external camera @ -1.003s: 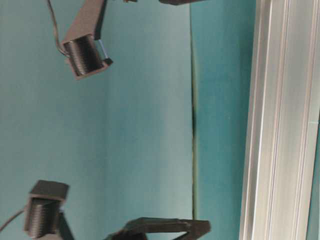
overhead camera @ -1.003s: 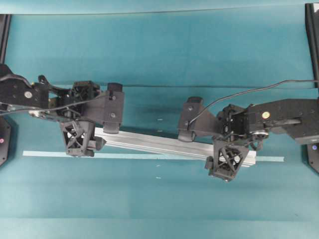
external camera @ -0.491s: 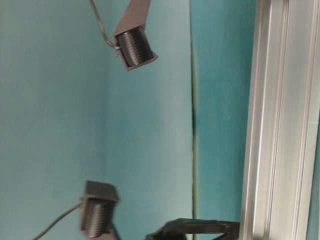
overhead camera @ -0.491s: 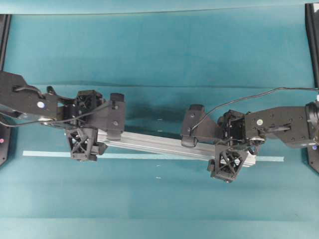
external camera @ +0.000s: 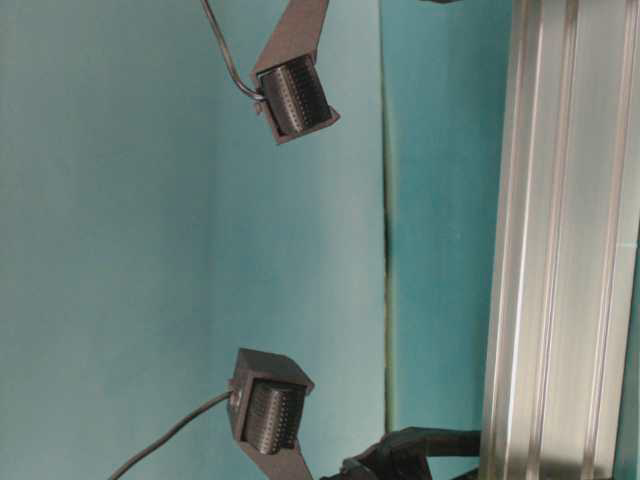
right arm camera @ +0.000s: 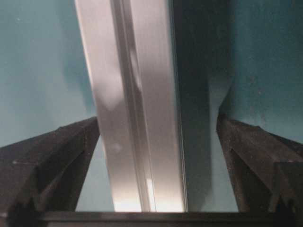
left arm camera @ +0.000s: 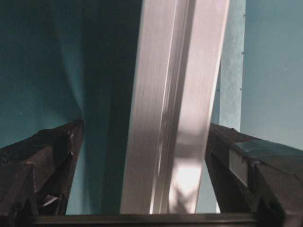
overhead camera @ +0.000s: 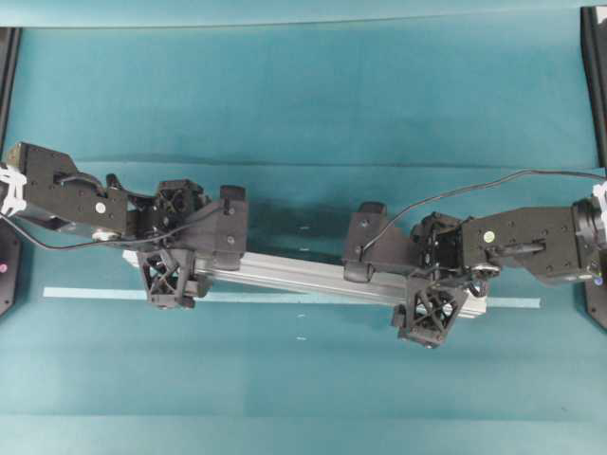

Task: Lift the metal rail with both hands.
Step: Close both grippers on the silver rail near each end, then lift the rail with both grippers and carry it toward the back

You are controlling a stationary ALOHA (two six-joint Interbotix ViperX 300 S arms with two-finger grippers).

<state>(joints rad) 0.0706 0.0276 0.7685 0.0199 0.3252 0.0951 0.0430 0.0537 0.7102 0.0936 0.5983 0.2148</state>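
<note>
The metal rail [overhead camera: 303, 275] is lying flat on the teal table cover [overhead camera: 303, 104], slightly slanted in the overhead view, with one end under the left gripper [overhead camera: 174, 281] and the other end under the right gripper [overhead camera: 429, 308]; it crosses a thin pale tape strip [overhead camera: 85, 293]. In both wrist views the rail [left arm camera: 175, 109] [right arm camera: 137, 109] is seen running between the two fingers, and a clear gap is left on only one side, so both claws are spread wide and nothing is held yet. In each claw one finger stands apart from the metal and the other is right at its edge. The rail is judged to be rigid and not fragile, so no bending is expected when it is taken at two places. As an aluminium profile it is probably only moderately heavy, but its smooth sides can be slippery against plastic fingers. The grooved faces seen in the table-level view [external camera: 560, 240] may give a little more hold. A hold near each end, as the grippers are placed now, is judged suitable, because the load is shared and the bar is kept from tipping. It is advised that both claws be closed firmly and raised together, otherwise the rail could slide or turn in one grip.
</note>
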